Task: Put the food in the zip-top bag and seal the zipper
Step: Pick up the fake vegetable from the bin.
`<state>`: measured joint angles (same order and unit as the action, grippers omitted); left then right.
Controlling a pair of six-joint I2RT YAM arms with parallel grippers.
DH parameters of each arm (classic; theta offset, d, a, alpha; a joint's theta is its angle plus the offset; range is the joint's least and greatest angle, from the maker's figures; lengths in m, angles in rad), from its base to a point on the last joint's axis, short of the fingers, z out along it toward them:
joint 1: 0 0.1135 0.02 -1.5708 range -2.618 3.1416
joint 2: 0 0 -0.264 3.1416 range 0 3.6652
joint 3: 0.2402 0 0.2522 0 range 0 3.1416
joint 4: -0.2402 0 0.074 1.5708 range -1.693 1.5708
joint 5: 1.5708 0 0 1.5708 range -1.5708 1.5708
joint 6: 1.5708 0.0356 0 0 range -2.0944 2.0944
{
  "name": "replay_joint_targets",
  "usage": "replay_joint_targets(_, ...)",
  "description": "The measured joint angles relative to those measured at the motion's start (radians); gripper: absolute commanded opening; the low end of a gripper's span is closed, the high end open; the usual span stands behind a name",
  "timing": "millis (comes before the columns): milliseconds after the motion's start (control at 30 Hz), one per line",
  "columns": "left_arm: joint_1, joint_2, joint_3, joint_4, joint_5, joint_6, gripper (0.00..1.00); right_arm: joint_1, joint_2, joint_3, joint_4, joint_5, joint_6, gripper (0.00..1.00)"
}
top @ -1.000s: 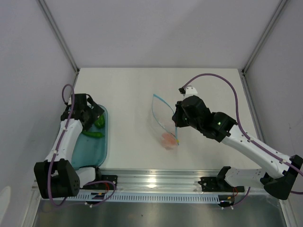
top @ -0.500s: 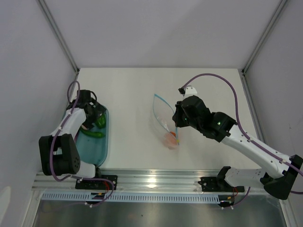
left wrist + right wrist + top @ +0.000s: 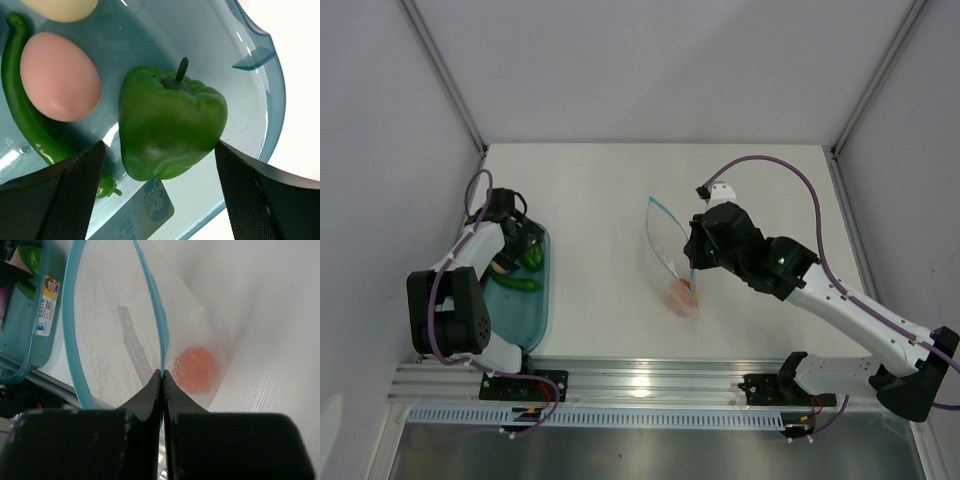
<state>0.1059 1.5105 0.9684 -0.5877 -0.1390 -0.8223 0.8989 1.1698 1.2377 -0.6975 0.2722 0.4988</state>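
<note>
The bag [image 3: 663, 250] sits right of the middle of the table [image 3: 590, 190], and its mouth gapes wide in my right wrist view. The blue zipper [image 3: 149, 295] shows as two strips bowed apart. My right gripper [image 3: 161, 376] is pinched tight on the nearer strip, the fingertips pressed together with the plastic between them. One orange fruit [image 3: 196, 371] lies inside, down at the bag's bottom.

The other food is well off to the left, in the teal tray [image 3: 252, 107]. The green bell pepper [image 3: 170, 132] lies there with a pink egg [image 3: 59, 77] just beside it. A slim green pod [image 3: 22, 112] curves along the egg's far side, and a cream egg [image 3: 60, 6] shows at the picture's top edge.

My left gripper [image 3: 160, 150] hangs over the tray, spread wide, with one finger on either side of the pepper. I can't tell whether either finger touches it.
</note>
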Motion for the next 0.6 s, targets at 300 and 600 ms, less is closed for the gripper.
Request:
replay_joint_targets(300, 0.000, 0.018, 0.000, 0.004, -0.015, 0.000, 0.78, 0.000, 0.003, 0.000, 0.001, -0.001, 0.000, 0.00)
replay_joint_targets(600, 0.001, 0.022, -0.008, 0.032, -0.007, 0.003, 0.34, 0.000, 0.003, 0.000, 0.002, 0.000, 0.001, 0.00)
